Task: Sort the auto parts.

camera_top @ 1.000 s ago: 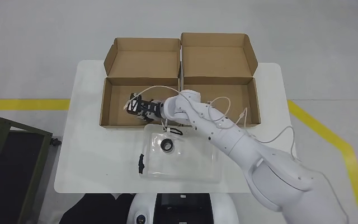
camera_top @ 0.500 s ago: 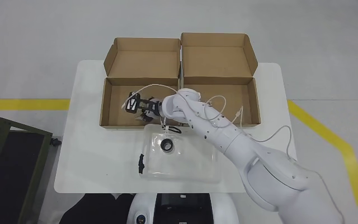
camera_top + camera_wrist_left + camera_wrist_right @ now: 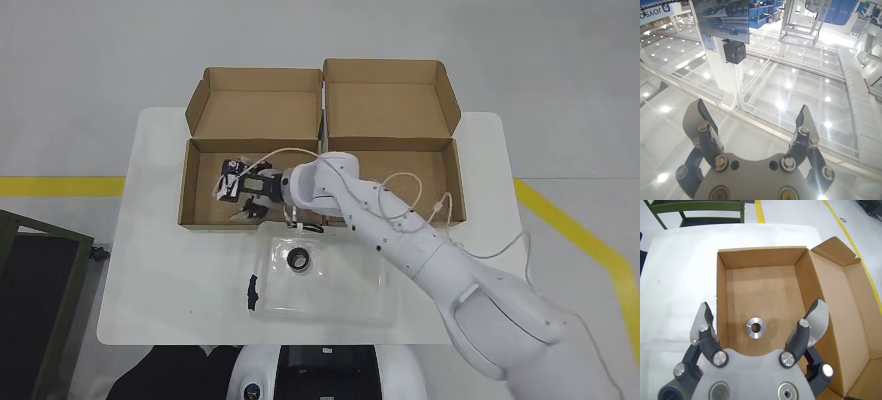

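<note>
Bushing (image 3: 755, 328): metal, lying on the floor of the box (image 3: 761, 256), straight below the right gripper (image 3: 762, 305), between its fingers and touching neither.
Right gripper: wide open, holding nothing, hanging over the box.
Why there: my read is the part sits in its bin and the jaws are spread to stay clear of it. Could equally be a pre-grasp, can't tell.
Axis: squat cylinder, bore axis upright, hole facing up at the wrist. No real long axis.
Left gripper (image 3: 752, 106): open, empty, aimed at the ceiling. Parked, I'd judge.
Tray (image 3: 380, 300): behind the right gripper, robot side. Black ring (image 3: 298, 259) in it, likely next.
</note>
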